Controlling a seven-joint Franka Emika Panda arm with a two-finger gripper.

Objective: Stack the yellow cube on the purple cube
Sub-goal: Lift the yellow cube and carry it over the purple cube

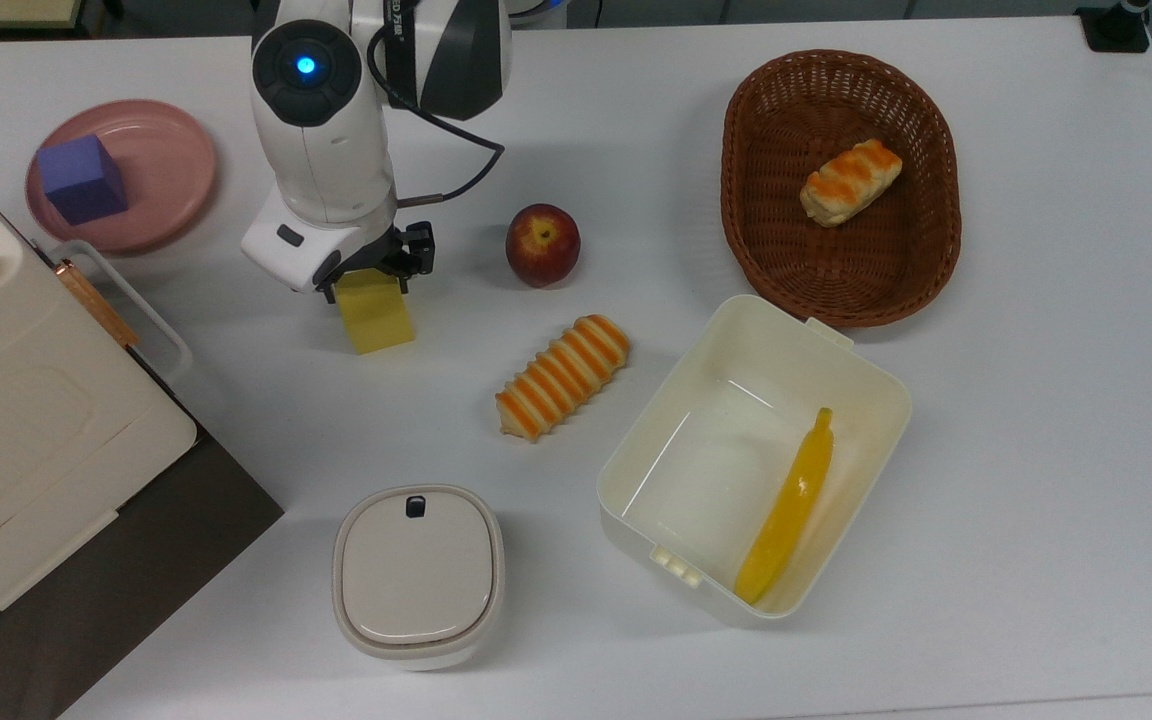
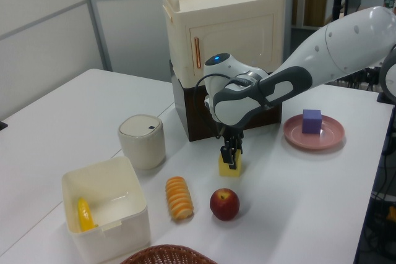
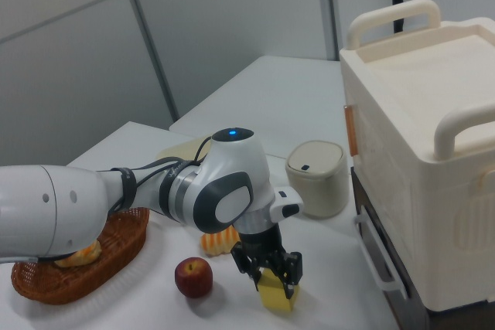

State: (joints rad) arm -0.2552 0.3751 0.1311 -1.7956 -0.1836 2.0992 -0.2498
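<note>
A: Item one, top view, leftmost?
B: The purple cube [image 1: 82, 179], on the pink plate [image 1: 164, 170], well apart from the apple [image 1: 542, 244].
A: Item two?
B: My hand [image 1: 373, 270], fingers straddling the yellow cube [image 1: 374, 310] on the desk [image 1: 1036, 400], near the apple; whether they clamp it I cannot tell.

white table [image 1: 1036, 400] | on it: pink plate [image 1: 166, 170], yellow cube [image 1: 376, 315], red apple [image 1: 542, 244], stripy bread roll [image 1: 563, 376], brown wicker basket [image 1: 756, 230], cream box [image 1: 866, 380] (open on top), small pot with a lid [image 1: 418, 574], big cream cabinet on a dark base [image 1: 26, 440]
</note>
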